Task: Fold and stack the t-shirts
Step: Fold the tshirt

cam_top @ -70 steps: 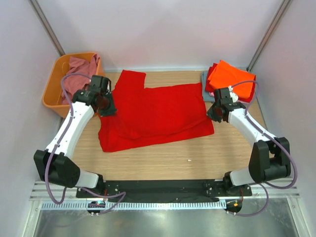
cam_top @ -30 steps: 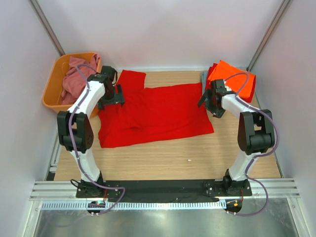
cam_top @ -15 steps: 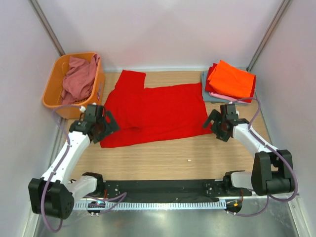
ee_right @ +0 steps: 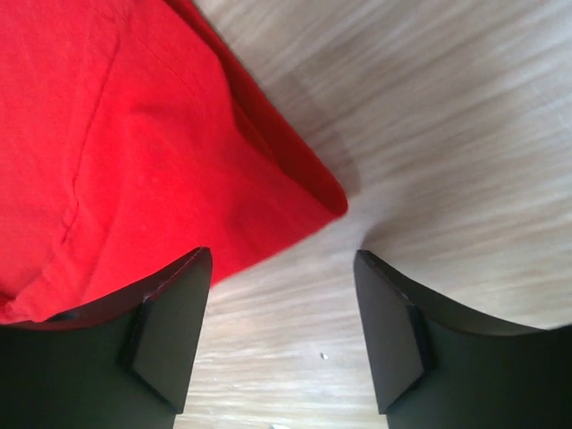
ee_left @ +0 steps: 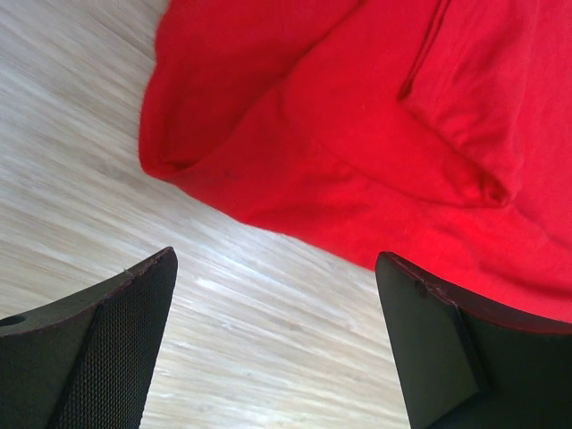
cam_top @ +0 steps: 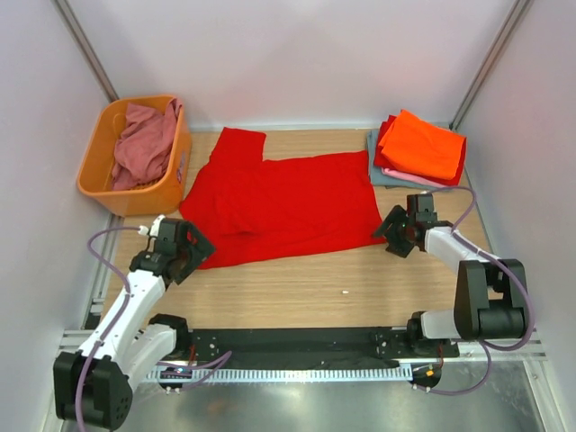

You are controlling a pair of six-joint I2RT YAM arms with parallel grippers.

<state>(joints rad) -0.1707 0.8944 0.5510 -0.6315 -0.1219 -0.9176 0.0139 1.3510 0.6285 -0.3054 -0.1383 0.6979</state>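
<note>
Red t-shirt (cam_top: pixel 279 202): one, spread; stack (cam_top: pixel 420 148): four folded.

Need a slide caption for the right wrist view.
Open right gripper poised at a corner of the red t-shirt lying on the wooden table.

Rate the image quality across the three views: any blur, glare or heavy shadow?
Top external: even light, sharp, only soft shadows. Left wrist: table grain is smeared, likely motion blur; the red shirt is heavily saturated but its folds stay readable. Right wrist: the shirt's corner casts a soft shadow on the table; the fingers are dark with little detail. No strong glare in any view.
</note>
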